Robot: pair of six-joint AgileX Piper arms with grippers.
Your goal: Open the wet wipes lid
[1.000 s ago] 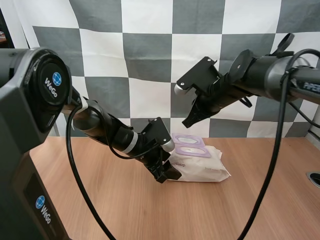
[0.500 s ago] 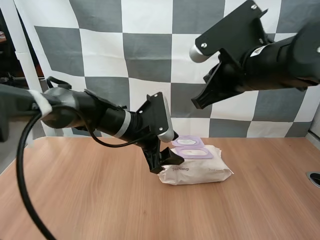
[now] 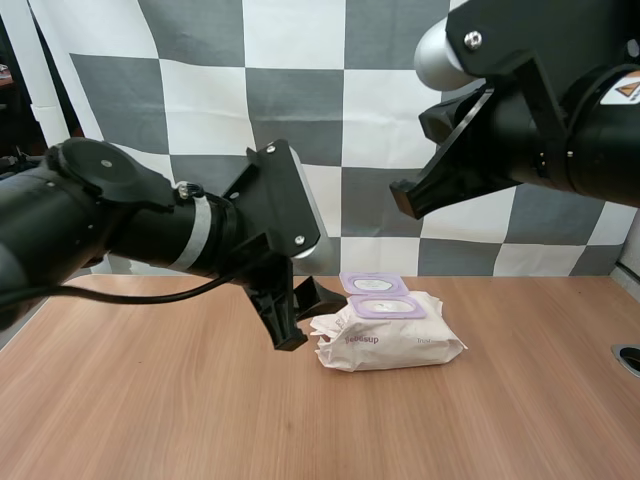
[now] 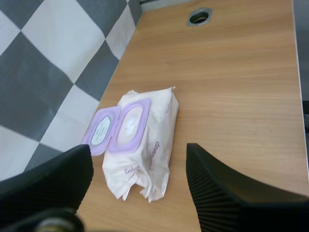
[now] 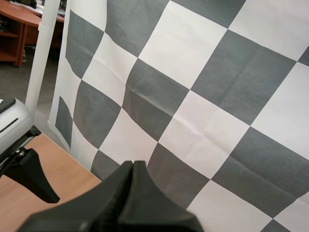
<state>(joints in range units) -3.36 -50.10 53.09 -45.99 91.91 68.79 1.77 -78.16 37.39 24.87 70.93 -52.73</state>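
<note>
The released left tool (image 3: 303,315) was drawn back from the soft white wipes pack (image 3: 392,342), its purple plastic lid (image 3: 372,284) already opened; the right tool (image 3: 412,198) was clenched.

Both arms are thick, round and black. The left arm (image 3: 110,225) wears a shiny silver ring (image 3: 200,240) behind the left hand (image 3: 305,318), whose black fingers (image 4: 227,203) have tiny ribs inside. Behind the right hand (image 3: 408,195), the right arm (image 3: 590,140) has a small orange and white sticker (image 3: 626,88).
</note>
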